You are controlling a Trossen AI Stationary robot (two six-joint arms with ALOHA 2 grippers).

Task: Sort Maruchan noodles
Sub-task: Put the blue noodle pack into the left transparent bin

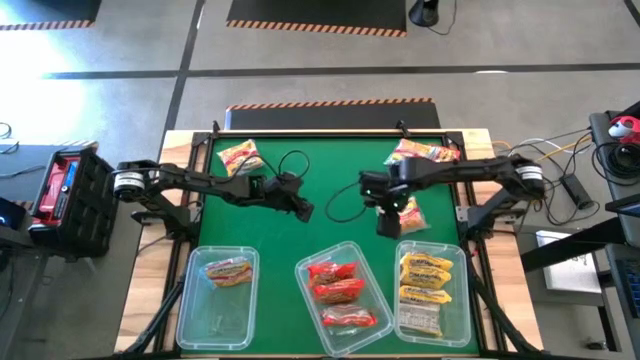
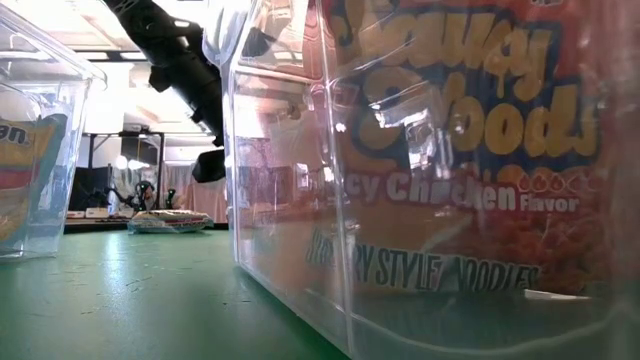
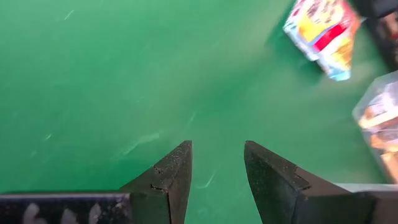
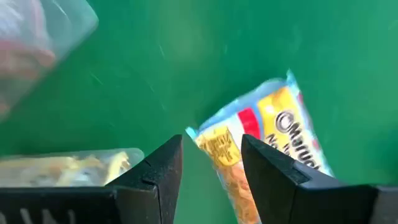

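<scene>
Several Maruchan noodle packets are in view. A yellow packet (image 4: 273, 143) lies flat on the green table (image 1: 330, 230) right of centre. My right gripper (image 4: 211, 143) hovers open above it, the packet's near corner showing between and beyond the fingertips, untouched. One more packet lies at the far left (image 1: 240, 155) and two at the far right (image 1: 425, 152). My left gripper (image 3: 217, 152) stands open over bare green left of centre (image 1: 300, 208), with nothing between its fingers.
Three clear bins stand along the near edge. The left bin (image 1: 190, 310) holds one orange-pink packet, the middle bin (image 1: 300, 270) red ones, the right bin (image 1: 462, 300) yellow ones. Green table lies bare between the two grippers. The low view is mostly filled by a bin wall (image 2: 300, 250).
</scene>
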